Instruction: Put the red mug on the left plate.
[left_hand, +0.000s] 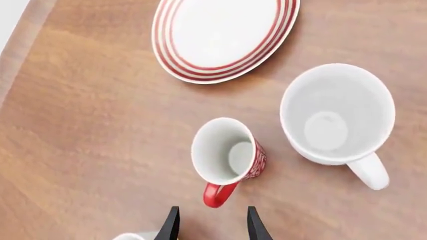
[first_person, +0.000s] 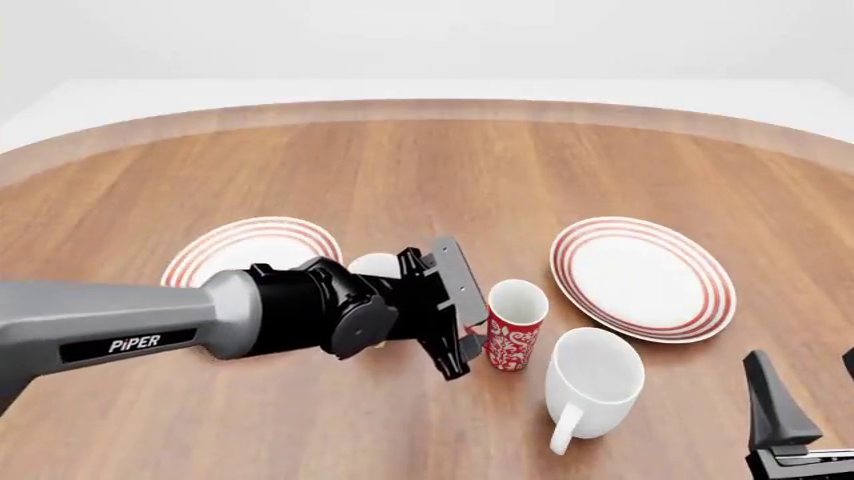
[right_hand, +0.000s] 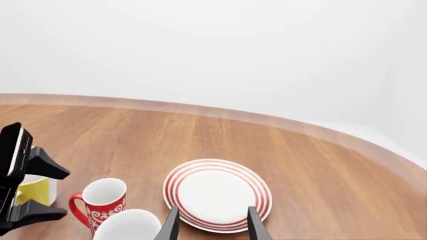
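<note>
Left claw (left_hand: 211, 225) spread wide, empty, near red mug (left_hand: 229, 156) handle.

Red mug (first_person: 515, 325) between two plates (first_person: 645, 277) — white mug (first_person: 593, 376) just right-front.

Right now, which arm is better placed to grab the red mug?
Left. The left gripper is right beside the red mug, its jaws open toward the mug's handle, and the left plate lies on that arm's side. The right gripper sits far off, past the white mug.
</note>
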